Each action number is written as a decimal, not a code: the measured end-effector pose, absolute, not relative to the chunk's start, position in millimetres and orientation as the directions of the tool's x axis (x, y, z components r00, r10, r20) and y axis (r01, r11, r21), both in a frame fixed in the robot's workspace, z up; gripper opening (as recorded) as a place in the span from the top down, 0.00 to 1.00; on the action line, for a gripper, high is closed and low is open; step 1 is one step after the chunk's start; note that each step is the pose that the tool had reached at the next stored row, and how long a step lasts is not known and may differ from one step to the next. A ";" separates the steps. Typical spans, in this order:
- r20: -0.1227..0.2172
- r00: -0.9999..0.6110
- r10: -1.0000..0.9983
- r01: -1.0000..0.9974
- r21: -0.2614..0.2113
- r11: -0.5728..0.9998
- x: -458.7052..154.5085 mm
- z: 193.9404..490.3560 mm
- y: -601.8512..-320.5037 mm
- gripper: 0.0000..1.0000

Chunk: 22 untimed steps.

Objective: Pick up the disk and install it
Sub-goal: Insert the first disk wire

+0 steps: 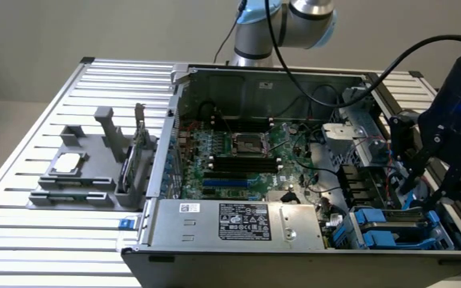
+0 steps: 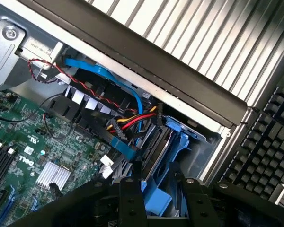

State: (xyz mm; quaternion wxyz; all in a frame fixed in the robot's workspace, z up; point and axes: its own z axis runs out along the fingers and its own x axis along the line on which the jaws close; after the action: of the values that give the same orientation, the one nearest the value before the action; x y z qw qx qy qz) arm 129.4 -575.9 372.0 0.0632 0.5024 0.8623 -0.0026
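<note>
Operator: Disk [image 1: 386,231] in the exterior view?

Observer: Low in the open computer case [image 1: 278,78], in the corner bay towards the exterior view's right, with its blue carrier showing. The gripper [image 1: 422,201] hangs just above it. The power supply [image 1: 239,222] carries a black-and-white label, but the print is too small to read.

Operator: Wrist view?

Observer: The disk [image 2: 168,151] stands on edge in the bay, thin side to the camera. Its long axis runs away from the gripper [image 2: 158,182] towards the red, yellow and black cables [image 2: 132,119]. The gripper's fingers [image 2: 131,198] stand apart, straddling the carrier's near end; I can't tell whether they touch it. "DELL" reads on the green motherboard [image 2: 38,146]. A black keyboard [image 2: 270,156] lies beyond the case wall, beside the slatted surface [image 2: 203,38].
</note>
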 end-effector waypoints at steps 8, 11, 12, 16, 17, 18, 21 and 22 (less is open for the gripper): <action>-0.098 -0.488 0.867 0.869 0.041 0.494 143.7 370.3 -575.7 0.63; -0.091 -0.489 0.868 0.869 0.033 0.493 146.2 369.0 -575.7 0.63; -0.088 -0.489 0.868 0.869 0.031 0.493 147.8 368.5 -575.7 0.63; -0.077 -0.489 0.869 0.870 0.030 0.493 158.6 366.4 -575.6 0.63; -0.074 -0.490 0.869 0.870 0.029 0.493 161.4 365.9 -575.6 0.63; -0.072 -0.490 0.869 0.870 0.028 0.493 163.7 365.4 -575.6 0.63; -0.063 -0.490 0.869 0.870 0.021 0.492 169.3 363.7 -575.6 0.63; -0.059 -0.491 0.869 0.870 0.019 0.492 170.6 363.3 -575.6 0.63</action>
State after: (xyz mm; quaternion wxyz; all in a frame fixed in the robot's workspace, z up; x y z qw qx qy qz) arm 170.6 -575.6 363.3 0.0303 0.5038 0.8633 -0.0069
